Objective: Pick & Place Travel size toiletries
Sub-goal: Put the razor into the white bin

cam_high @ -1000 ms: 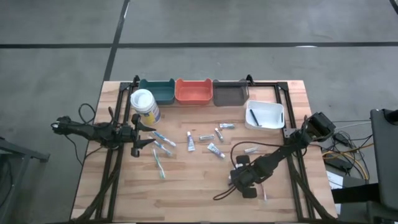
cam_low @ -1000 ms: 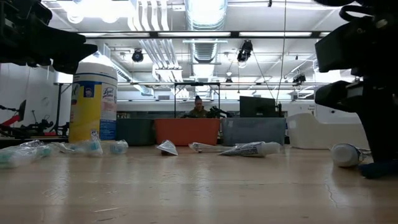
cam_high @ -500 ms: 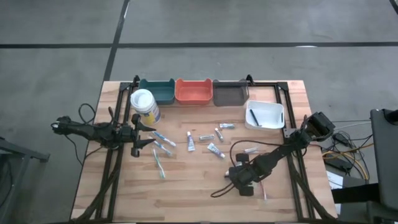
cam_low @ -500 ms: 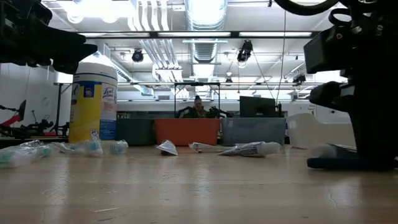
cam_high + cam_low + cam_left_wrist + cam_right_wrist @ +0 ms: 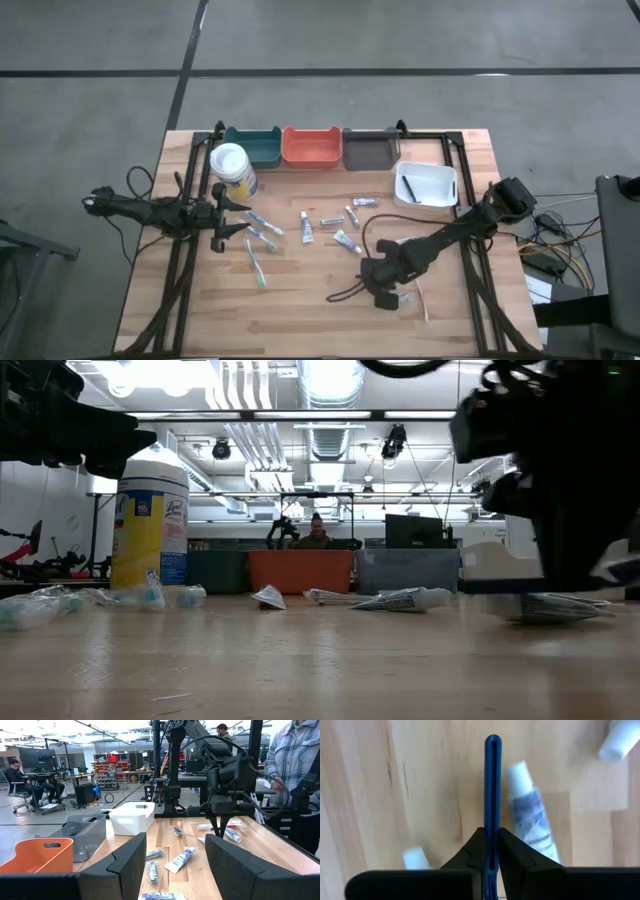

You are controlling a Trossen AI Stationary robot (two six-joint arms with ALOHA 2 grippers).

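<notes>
Several mini tubes (image 5: 307, 228) and slim toothbrushes (image 5: 257, 262) lie flat on the wooden table (image 5: 300, 300). My right gripper (image 5: 385, 290) hangs over the table's near right part, shut on a slim blue stick-like piece (image 5: 492, 780). Under it lie a white tube with blue marks (image 5: 530, 815) and a thin pink toothbrush (image 5: 422, 300). My left gripper (image 5: 175, 865) waits open at the left, level, beside the wipes canister (image 5: 233, 170). It touches nothing. My right gripper pinches one end of the blue piece (image 5: 492, 832) between its two fingers (image 5: 477, 845). The fingers come from above, pointing steeply down. The piece sticks out past the fingertips, level and across them. It seems clear of the table.
Teal (image 5: 252, 145), orange (image 5: 311, 146) and grey (image 5: 369, 148) bins stand in a row at the far edge. A white bin (image 5: 425, 185) at the far right holds a dark stick. People stand in the room beyond the table.
My right gripper has risen from the table top and gone toward the table's left edge, rolling a little. The blue piece has come up with it. The tubes beneath have stayed on the table.
</notes>
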